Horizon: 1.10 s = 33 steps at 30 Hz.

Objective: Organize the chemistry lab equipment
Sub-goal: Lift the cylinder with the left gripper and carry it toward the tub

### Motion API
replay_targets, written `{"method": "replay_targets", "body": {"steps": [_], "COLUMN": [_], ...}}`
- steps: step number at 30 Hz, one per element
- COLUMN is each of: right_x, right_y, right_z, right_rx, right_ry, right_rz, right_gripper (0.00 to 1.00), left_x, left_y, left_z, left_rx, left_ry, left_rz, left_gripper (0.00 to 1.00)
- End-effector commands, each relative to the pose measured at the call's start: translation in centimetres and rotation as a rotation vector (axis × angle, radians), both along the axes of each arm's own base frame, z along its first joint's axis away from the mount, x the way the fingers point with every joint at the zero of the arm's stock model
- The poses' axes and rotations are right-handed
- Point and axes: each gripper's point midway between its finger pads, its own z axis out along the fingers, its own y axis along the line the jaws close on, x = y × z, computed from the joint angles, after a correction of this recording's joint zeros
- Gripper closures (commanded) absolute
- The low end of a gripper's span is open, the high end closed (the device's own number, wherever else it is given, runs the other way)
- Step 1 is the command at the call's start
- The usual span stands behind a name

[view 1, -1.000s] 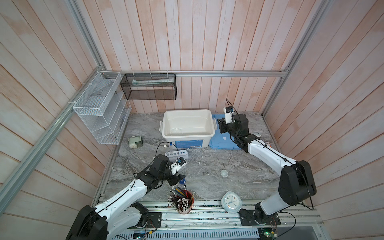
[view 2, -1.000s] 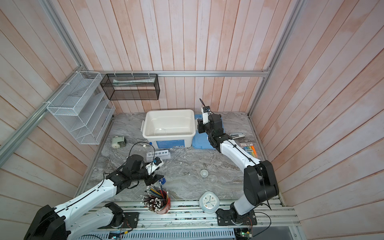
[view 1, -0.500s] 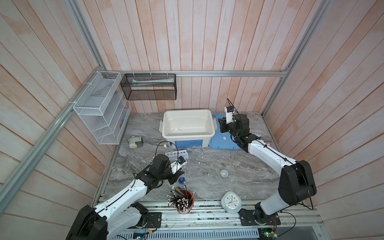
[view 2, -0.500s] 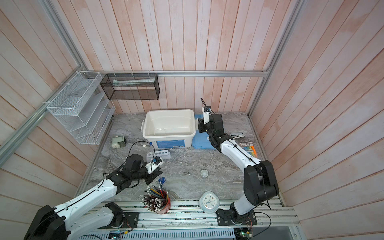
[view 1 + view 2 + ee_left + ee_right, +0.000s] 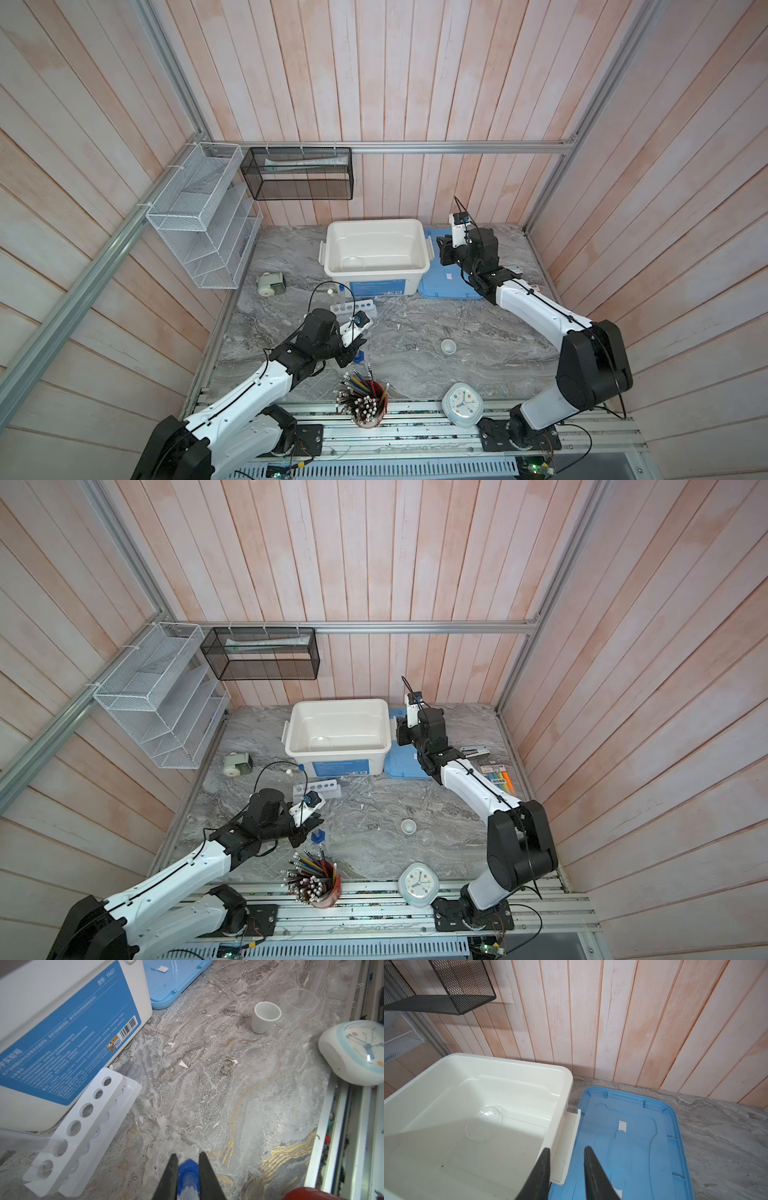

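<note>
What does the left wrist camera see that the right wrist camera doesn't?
Only the left wrist view: the white rack, the tiny cup, the clock, and the blue-topped bottle pinched by the left gripper.
Only the right wrist view: the clear round dish lying inside the white bin, and the black mesh basket on the wall.
Both: the white bin and the blue lid beside it.

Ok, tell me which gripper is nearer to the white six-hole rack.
Left. The left gripper, shut on the blue-topped bottle, is a short way from the rack; the right gripper is closing at the white bin, by its right-side handle.
</note>
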Motion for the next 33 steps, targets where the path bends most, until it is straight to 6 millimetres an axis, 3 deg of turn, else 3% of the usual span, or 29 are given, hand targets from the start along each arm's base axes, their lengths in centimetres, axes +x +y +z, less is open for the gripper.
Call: {"method": "replay_targets", "body": {"steps": [1, 8, 15, 24, 33], "right_x": [0.3, -0.4, -1.5, -3.0, -4.0], "right_y": [-0.3, -0.9, -2.1, -4.8, -6.8], "right_z": [1.1, 1.2, 1.1, 1.5, 1.2], "right_rx": [0.018, 0.011, -0.004, -0.002, 0.018], "right_ry": [-0.022, -0.026, -0.029, -0.044, -0.045], "right_rz": [-0.015, -0.031, -0.066, -0.121, -0.156], "right_gripper": [0.71, 0.71, 0.71, 0.72, 0.72], "left_x": [0.6, 3.2, 6.2, 7.9, 8.2], "left_y": [-0.2, -1.3, -5.0, -11.5, -15.4], "left_z": [1.9, 6.6, 8.7, 6.8, 3.7], "left_rx": [-0.005, -0.052, -0.148, -0.183, -0.178], "left_ry": [-0.049, -0.159, -0.235, -0.221, -0.153], "left_rz": [0.002, 0.021, -0.021, -0.152, -0.212], "left_gripper": [0.86, 0.88, 0.88, 0.89, 0.89]}}
